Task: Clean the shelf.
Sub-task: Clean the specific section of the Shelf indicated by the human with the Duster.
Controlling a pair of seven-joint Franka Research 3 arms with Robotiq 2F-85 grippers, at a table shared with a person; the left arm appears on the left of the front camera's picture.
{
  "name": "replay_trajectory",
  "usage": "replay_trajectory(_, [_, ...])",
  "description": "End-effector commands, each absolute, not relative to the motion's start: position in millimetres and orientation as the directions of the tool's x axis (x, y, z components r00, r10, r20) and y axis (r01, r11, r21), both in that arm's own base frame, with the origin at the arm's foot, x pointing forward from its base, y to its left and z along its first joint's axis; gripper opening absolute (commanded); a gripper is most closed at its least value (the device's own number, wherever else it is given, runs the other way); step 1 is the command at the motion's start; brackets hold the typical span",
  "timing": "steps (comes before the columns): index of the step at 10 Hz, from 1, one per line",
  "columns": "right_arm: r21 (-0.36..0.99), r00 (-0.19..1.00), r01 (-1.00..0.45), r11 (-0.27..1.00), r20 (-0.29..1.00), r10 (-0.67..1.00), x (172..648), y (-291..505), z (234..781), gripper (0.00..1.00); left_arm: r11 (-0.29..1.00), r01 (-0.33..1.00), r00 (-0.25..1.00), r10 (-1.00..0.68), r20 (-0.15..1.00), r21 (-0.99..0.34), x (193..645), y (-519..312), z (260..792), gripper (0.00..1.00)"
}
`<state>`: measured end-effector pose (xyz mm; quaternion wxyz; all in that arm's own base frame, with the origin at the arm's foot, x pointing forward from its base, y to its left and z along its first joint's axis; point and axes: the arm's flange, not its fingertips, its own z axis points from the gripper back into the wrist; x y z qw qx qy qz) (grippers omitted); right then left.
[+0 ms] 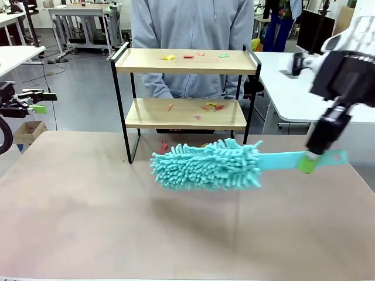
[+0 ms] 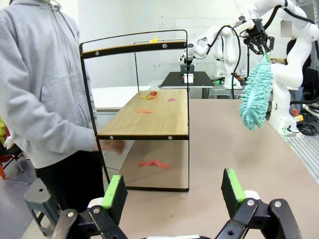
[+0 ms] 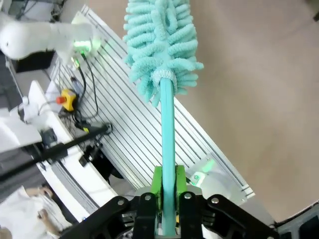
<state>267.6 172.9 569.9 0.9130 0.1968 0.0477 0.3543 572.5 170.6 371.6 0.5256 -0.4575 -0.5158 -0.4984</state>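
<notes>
Right gripper (image 1: 307, 162) is clamped on the teal fluffy duster (image 1: 205, 165), holding it tilted over the table (image 1: 88, 222), just in front of the shelf (image 1: 146, 61). Shelf's at the table's far side, colourful scraps (image 1: 212, 107) on both boards. Left gripper (image 2: 173, 188) is off to the side, wide open, nothing in it

Coloured scraps (image 1: 188, 57) on shelf (image 1: 146, 61) too small to identify; part of duster handle (image 3: 168, 129) hidden between right fingers (image 3: 156, 184)
</notes>
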Motion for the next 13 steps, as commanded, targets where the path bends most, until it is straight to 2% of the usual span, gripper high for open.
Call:
replay_trajectory(1, [0.441, 0.798, -0.579, 0.686, 0.134, 0.587, 267.1, 197.9, 558.2, 0.13, 0.085, 0.996, -0.036, -0.052, 0.998, 0.040, 571.4, 171.0, 374.7, 1.00])
replay_trajectory(2, [0.420, 0.814, -0.564, 0.711, 0.140, 0.564, 266.5, 207.6, 553.2, 0.13, 0.085, 0.996, -0.036, -0.052, 0.998, 0.040, 571.4, 171.0, 374.7, 1.00])
replay_trajectory(3, [0.378, 0.795, -0.586, 0.717, 0.094, 0.600, 266.5, 208.5, 549.0, 0.13, 0.085, 0.996, -0.036, -0.052, 0.998, 0.040, 571.4, 171.0, 374.7, 1.00])
replay_trajectory(4, [0.416, 0.791, -0.584, 0.698, 0.098, 0.604, 268.1, 198.6, 561.2, 0.13, 0.085, 0.996, -0.036, -0.052, 0.998, 0.040, 571.4, 171.0, 374.7, 1.00])
replay_trajectory(8, [0.412, 0.795, -0.580, 0.702, 0.098, 0.599, 269.0, 200.8, 554.6, 0.13, 0.085, 0.996, -0.036, -0.052, 0.998, 0.040, 571.4, 171.0, 374.7, 1.00])
replay_trajectory(10, [0.349, 0.865, -0.478, 0.806, 0.023, 0.502, 284.5, 260.5, 532.8, 0.13, 0.085, 0.996, -0.036, -0.052, 0.998, 0.040, 571.4, 171.0, 374.7, 1.00])
replay_trajectory(13, [0.310, 0.889, -0.449, 0.838, 0.062, 0.454, 289.7, 312.6, 508.0, 0.13, 0.085, 0.996, -0.036, -0.052, 0.998, 0.040, 571.4, 171.0, 374.7, 1.00])
